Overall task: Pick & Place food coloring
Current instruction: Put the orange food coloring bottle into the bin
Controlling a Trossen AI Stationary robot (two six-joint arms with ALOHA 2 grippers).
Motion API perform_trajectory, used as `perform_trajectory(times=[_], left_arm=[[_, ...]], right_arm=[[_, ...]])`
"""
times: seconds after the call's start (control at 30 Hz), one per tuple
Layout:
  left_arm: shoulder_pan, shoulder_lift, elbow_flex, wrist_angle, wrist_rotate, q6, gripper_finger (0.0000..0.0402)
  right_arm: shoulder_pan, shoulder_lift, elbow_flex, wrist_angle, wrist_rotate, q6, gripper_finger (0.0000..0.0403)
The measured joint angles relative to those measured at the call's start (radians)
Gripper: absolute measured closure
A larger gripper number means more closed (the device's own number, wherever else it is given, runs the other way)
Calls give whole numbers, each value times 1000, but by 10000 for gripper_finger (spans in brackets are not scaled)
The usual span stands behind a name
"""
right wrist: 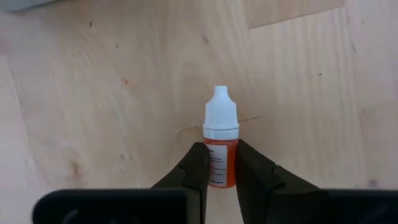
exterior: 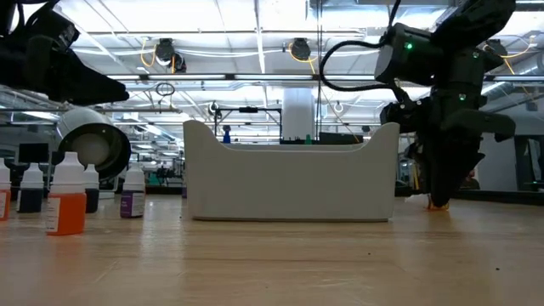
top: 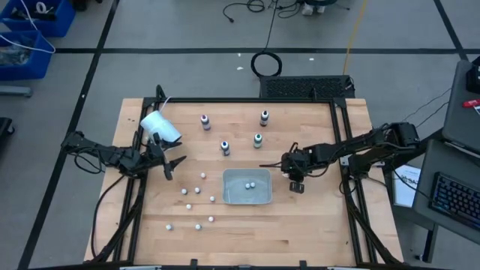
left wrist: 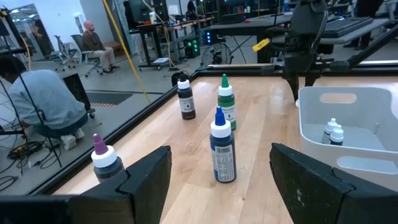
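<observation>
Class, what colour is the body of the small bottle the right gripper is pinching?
Orange, under a white cap; the small bottle shows best in the right wrist view, inside the right gripper.

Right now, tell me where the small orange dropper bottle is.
The orange dropper bottle stands on the table, clamped in the right gripper, just right of the white bin in the high view.

Table showing pale wood planks, matt, grain and small knots visible just beyond the right gripper fingers. Orange bottle sitting pinched between those fingers, looking like translucent plastic with a paper label and a ribbed white matt cap. Fingers looking like black matt plastic. Bin well ahead of the left gripper fingers showing white plastic, smooth with slight sheen. Blue bottle between them looking glossy dark plastic, paper label
</observation>
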Motion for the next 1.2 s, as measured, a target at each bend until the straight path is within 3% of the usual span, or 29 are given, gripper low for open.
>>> perform_trajectory(times=[0.27,0.4,0.57,0.73,0.97,1.2], left_arm=[[0,0,0,24,0,-12,128],[0,3,0,104,11,-11,128],[0,65,-21,319,135,49,128],[7,247,-57,604,179,149,128],[97,609,17,871,204,150,128],[202,999,225,944,426,166,128]], right_arm=[[-2,-180,70,23,103,-27,359],[-2,-240,82,156,149,-57,359],[1,-232,82,409,163,-185,359],[1,-157,82,642,161,-316,359],[1,-19,82,870,108,-401,359],[1,70,83,1034,98,-453,359]])
